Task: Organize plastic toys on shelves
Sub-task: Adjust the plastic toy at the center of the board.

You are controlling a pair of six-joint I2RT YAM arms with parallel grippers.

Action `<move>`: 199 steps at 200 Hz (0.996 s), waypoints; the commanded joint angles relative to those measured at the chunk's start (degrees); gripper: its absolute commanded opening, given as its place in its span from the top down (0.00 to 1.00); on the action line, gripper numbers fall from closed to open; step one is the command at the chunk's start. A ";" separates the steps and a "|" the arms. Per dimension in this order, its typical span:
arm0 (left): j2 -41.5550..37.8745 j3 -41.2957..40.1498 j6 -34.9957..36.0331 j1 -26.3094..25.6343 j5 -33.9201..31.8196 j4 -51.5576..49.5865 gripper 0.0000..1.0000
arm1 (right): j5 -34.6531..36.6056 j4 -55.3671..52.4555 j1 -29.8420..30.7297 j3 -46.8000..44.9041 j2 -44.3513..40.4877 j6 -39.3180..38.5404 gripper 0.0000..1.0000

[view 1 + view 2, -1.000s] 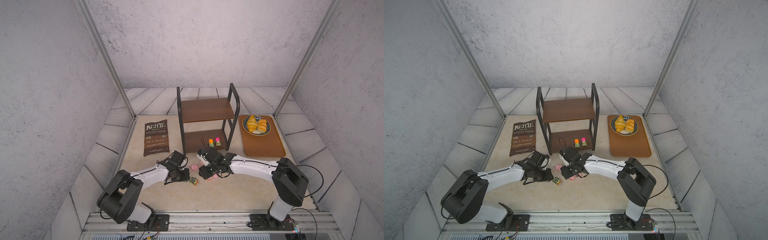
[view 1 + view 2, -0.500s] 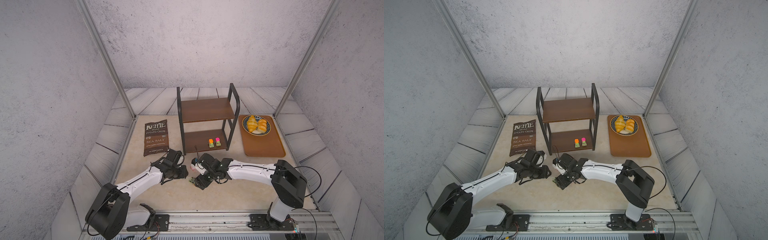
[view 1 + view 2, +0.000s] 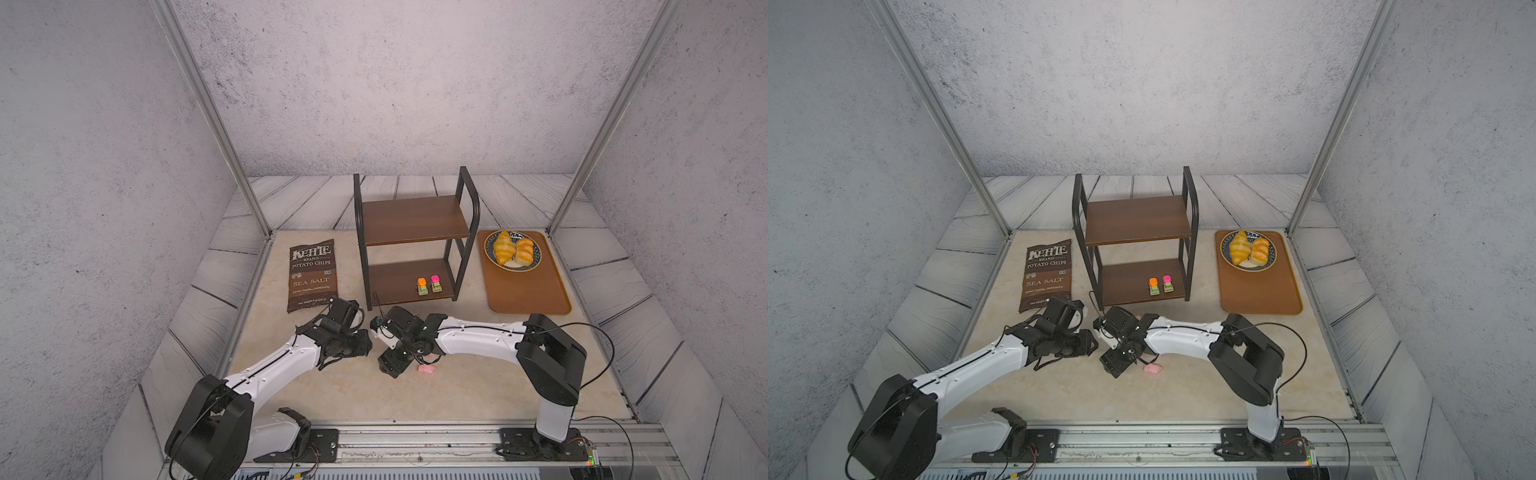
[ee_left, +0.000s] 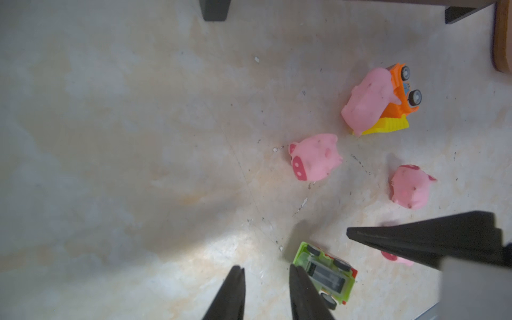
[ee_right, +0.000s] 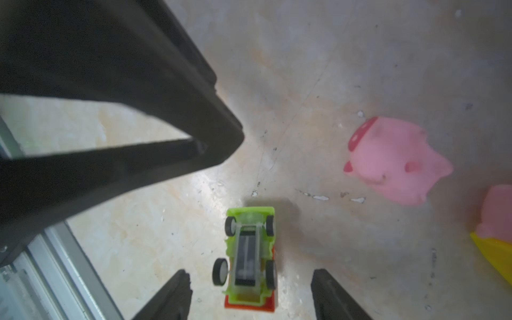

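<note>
At lower centre in both top views, the right gripper [image 5: 250, 274] has been spread wider astride the overturned green plastic toy truck [image 5: 249, 249], so pickup is judged imminent; the left gripper [image 4: 266, 277] is narrowly parted, empty.

Legible text appears on one item only: the brown chip bag [image 3: 312, 274]. Printed on its face in white, top to bottom: "KETTLE BRAND", "POTATO CHIPS", "SEA SALT". The finer lines below these are too small to read.
</note>
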 commanded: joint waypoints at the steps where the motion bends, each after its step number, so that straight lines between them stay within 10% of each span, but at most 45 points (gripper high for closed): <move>1: -1.37 -0.89 0.18 0.63 -0.81 -1.46 0.67 | 2.05 -1.56 0.40 1.80 2.87 -0.09 0.29; 78: -2.08 -1.24 0.73 0.89 0.54 -1.88 0.67 | -3.67 6.93 -1.83 -4.17 1.80 6.11 0.65; 156: 0.69 -1.46 1.65 0.89 7.71 1.37 0.67 | -17.47 17.37 -9.43 -14.32 -1.16 12.62 0.64; 199: 1.88 -1.51 1.65 0.79 8.98 2.20 0.67 | -14.64 16.22 -11.72 -16.01 -0.90 13.49 0.45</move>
